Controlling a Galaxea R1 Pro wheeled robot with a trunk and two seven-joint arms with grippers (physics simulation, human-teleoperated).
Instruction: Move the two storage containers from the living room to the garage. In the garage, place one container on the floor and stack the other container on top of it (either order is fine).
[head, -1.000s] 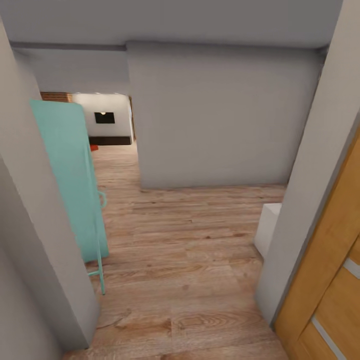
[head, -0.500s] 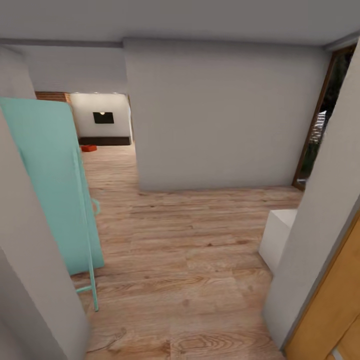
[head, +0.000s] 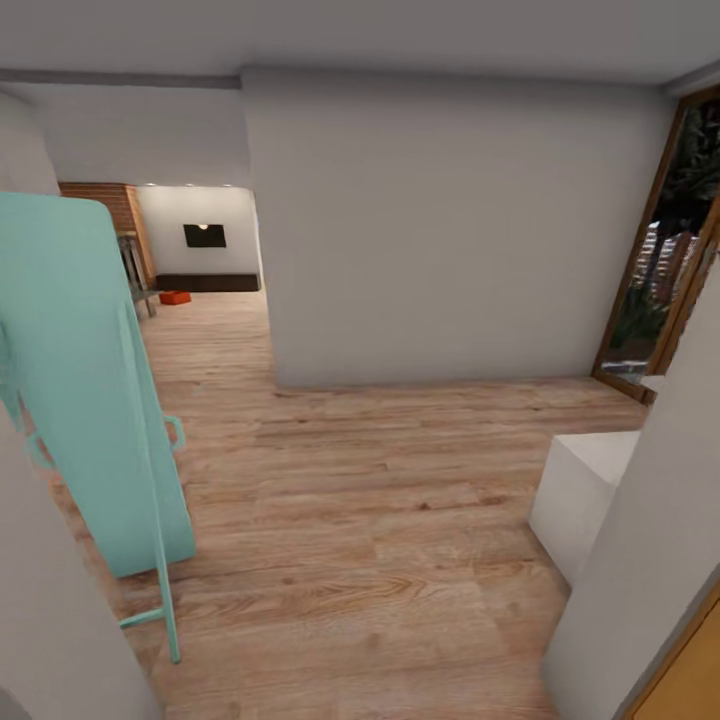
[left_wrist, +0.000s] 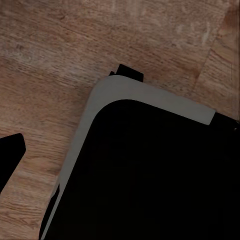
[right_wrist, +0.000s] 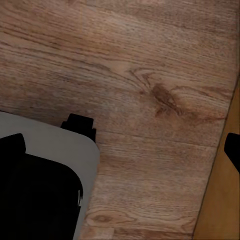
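Whether either gripper was open or closed could not be told. In the left wrist view a dark fingertip (left_wrist: 11, 152) poked in at the frame edge over the wood floor (left_wrist: 45, 60), and nothing sat against it. Beside it lay the robot's base (left_wrist: 150, 170), black on top with a grey rounded rim, a small dark block sticking out past the rim's corner. In the right wrist view two dark tips showed at opposite edges, one (right_wrist: 11, 145) above the base (right_wrist: 55, 150) and one (right_wrist: 233, 150) near a strip of orange-brown wood (right_wrist: 220, 200); between them only floor planks (right_wrist: 130, 70) appeared, with a knot in the grain.

From the head camera the robot stood in a hallway with a light wood floor (head: 380, 480). A teal panel (head: 90, 380) on a thin teal frame leaned at the left, beside a grey wall edge. A plain grey wall (head: 440, 220) faced the camera. A white block (head: 585, 490) stood on the floor at the right, and past it a wood-framed glass door (head: 670, 240) showed greenery.

Through the opening left of the wall lay the living room (head: 200, 260), with brick (head: 105, 205), a black TV (head: 204, 235) and a dark bench (head: 208, 282). One container (head: 175, 297) sat far off on that room's floor, just before the bench.
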